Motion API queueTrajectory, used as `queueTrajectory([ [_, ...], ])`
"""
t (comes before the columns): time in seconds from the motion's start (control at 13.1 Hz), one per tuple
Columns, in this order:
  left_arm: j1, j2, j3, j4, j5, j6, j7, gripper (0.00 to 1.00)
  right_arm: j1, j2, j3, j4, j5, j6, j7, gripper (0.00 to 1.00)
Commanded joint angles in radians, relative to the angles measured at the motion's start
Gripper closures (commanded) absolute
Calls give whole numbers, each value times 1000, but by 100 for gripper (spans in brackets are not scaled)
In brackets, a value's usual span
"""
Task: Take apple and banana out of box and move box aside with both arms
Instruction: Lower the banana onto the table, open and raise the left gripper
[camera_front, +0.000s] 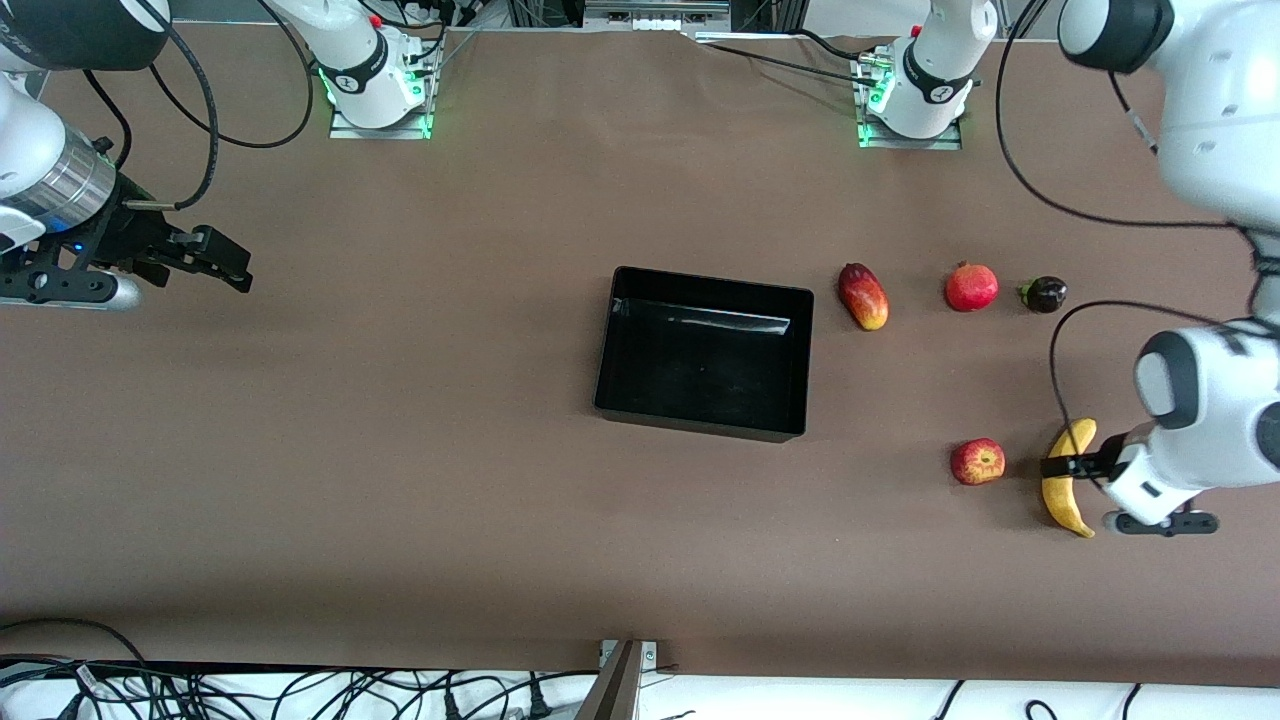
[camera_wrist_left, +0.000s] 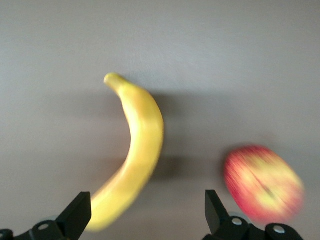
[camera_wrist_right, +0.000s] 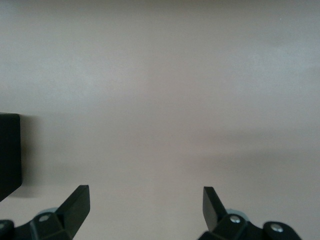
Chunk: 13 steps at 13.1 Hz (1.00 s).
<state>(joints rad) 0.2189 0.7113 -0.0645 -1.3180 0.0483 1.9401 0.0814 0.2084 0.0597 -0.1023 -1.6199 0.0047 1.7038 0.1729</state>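
Observation:
The yellow banana (camera_front: 1068, 480) lies at the left arm's end of the table. The red apple with yellow streaks (camera_front: 977, 461) lies beside it, toward the tray. My left gripper (camera_front: 1062, 466) is open and empty over the banana's middle. In the left wrist view the banana (camera_wrist_left: 140, 145) lies by one fingertip and the apple (camera_wrist_left: 262, 182) by the other, with my left gripper (camera_wrist_left: 145, 210) open above them. The black tray (camera_front: 700, 370) sits empty at mid-table. My right gripper (camera_front: 232, 268) is open and empty over bare table at the right arm's end, as the right wrist view (camera_wrist_right: 145, 200) shows.
A red-yellow mango-like fruit (camera_front: 863, 296), a round red fruit with a crown (camera_front: 972, 287) and a small dark fruit (camera_front: 1043, 294) lie in a row, farther from the front camera than the apple. A corner of the tray (camera_wrist_right: 9, 150) shows in the right wrist view.

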Motion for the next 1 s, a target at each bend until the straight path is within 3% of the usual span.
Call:
queueTrajectory([
  [0.0, -29, -231, 32, -50, -129, -221, -2, 0, -4, -1, 4, 9, 11, -3, 3, 0],
  [0.31, -186, -459, 101, -4, -166, -488, -72, 0, -4, -1, 4, 9, 11, -4, 3, 0],
  [0.54, -272, -613, 109, -50, -168, -620, -112, 0, -4, -1, 4, 9, 11, -3, 3, 0],
  [0.84, -311, -659, 115, -56, -145, -668, -131, 0, -4, 3, 4, 9, 1, -3, 2, 0],
  [0.92, -312, -662, 101, -56, -67, -668, -124, 0, -3, 3, 4, 11, 1, -1, 2, 0],
])
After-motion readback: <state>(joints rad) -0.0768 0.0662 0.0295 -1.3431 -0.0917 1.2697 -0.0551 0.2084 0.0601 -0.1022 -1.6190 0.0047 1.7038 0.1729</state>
